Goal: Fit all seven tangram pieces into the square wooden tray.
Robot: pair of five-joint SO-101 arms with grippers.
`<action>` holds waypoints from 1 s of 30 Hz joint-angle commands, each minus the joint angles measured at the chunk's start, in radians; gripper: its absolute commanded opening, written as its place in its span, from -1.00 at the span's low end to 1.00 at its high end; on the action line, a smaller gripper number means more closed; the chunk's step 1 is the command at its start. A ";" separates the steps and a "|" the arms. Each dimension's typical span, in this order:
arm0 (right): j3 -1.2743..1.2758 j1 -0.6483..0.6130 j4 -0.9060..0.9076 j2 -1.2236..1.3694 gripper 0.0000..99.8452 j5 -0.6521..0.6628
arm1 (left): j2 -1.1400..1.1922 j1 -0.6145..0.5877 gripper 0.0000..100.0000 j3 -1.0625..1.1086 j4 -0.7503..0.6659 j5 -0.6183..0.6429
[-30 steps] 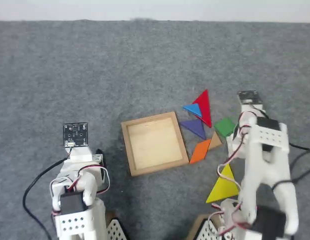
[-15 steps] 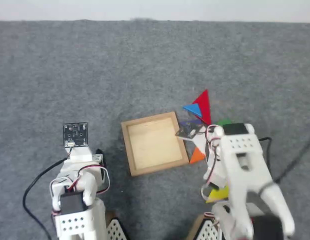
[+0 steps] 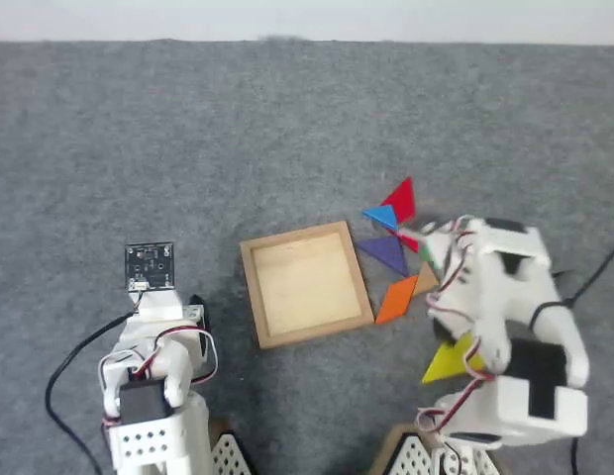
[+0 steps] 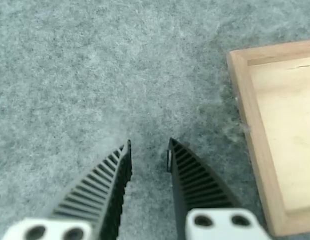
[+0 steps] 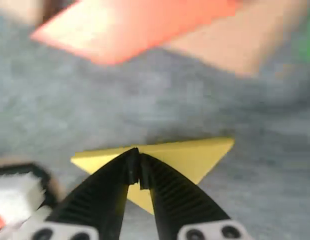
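On the grey felt tabletop (image 3: pixel 188 129) the tray (image 3: pixel 252 292) lies between the two arms, left gripper (image 4: pixel 149 145) spread beside it; the right gripper (image 5: pixel 137 170), pressed together over the yellow triangle (image 5: pixel 190 155), could shove rather than grip it.

The worktop (image 3: pixel 188 129) is covered in grey, fuzzy, matt cloth like felt. The square tray (image 3: pixel 251 287) is pale bare wood, smooth and matt. The yellow triangle (image 5: pixel 195 152) is smooth-faced, and the fingers (image 4: pixel 115 182) are ribbed black plastic.
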 commanded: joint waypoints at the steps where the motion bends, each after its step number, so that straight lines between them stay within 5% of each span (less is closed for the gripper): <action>1: -0.120 0.104 -0.087 0.061 -0.93 -0.032 | -0.009 -0.006 -0.78 -0.005 0.003 -0.005; 5: -0.219 0.191 -0.088 0.071 -0.93 -0.046 | -0.009 -0.006 -0.78 -0.005 0.003 -0.005; 11: -0.381 0.302 -0.015 0.062 -0.93 -0.244 | -0.009 -0.006 -0.78 -0.005 0.003 -0.005; 17: -0.350 0.271 0.076 -0.067 -0.93 -0.545 | -0.009 -0.006 -0.78 -0.005 0.003 -0.005; 23: -0.068 0.108 0.018 -0.326 -0.92 -0.850 | -0.009 -0.006 -0.78 -0.005 0.003 -0.005; 30: 0.048 0.130 -0.056 -0.369 -0.53 -1.039 | -0.009 -0.006 -0.78 -0.005 0.003 -0.005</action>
